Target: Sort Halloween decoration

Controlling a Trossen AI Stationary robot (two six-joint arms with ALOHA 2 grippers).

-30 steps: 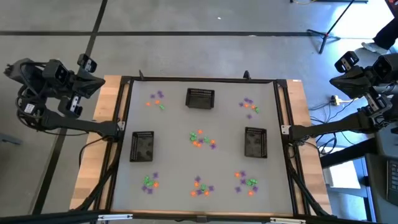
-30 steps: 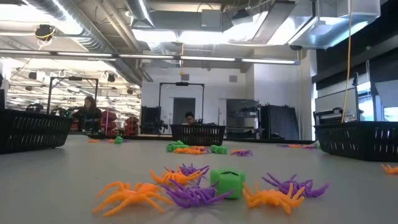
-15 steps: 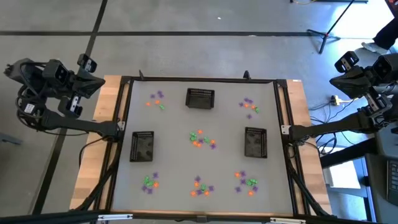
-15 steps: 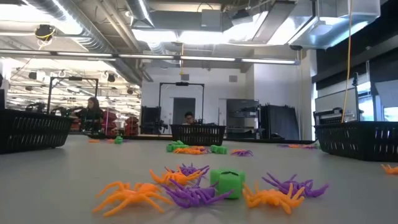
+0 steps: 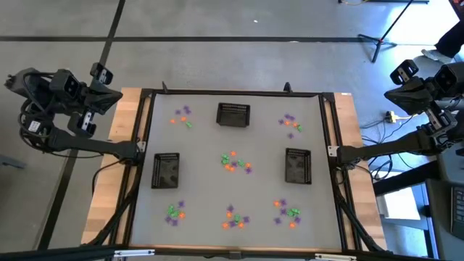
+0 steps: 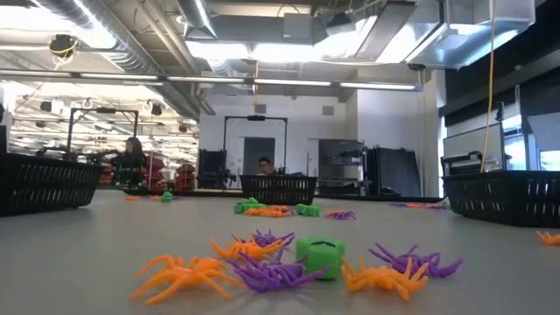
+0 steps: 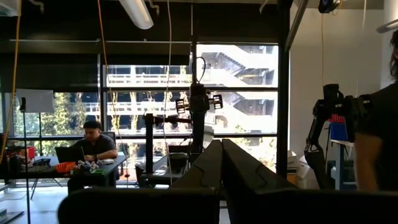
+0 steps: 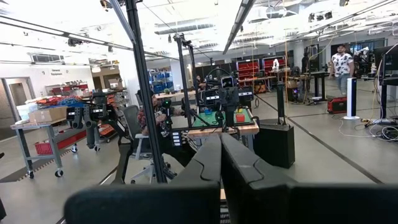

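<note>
The Halloween decoration lies as small purple, green and orange trinkets in several clusters on the grey table top: centre [image 5: 235, 162], far left [image 5: 182, 116], far right [image 5: 290, 123], and three along the near edge [image 5: 235, 217]. In the low view, orange and purple spiders [image 6: 262, 262] and a green cube [image 6: 319, 255] rest on the table. My left gripper [image 5: 118, 97] is shut and raised off the table's far left corner. My right gripper [image 5: 390, 97] is shut and raised off the far right corner. Both wrist views show shut fingers [image 7: 221, 158] [image 8: 221, 152] pointing into the room.
Three black mesh baskets stand on the table: far centre [image 5: 233, 114], left [image 5: 166, 170], right [image 5: 297, 165]. A dark frame [image 5: 145, 123] runs around the table top, with wooden strips outside it. People sit and stand in the room beyond.
</note>
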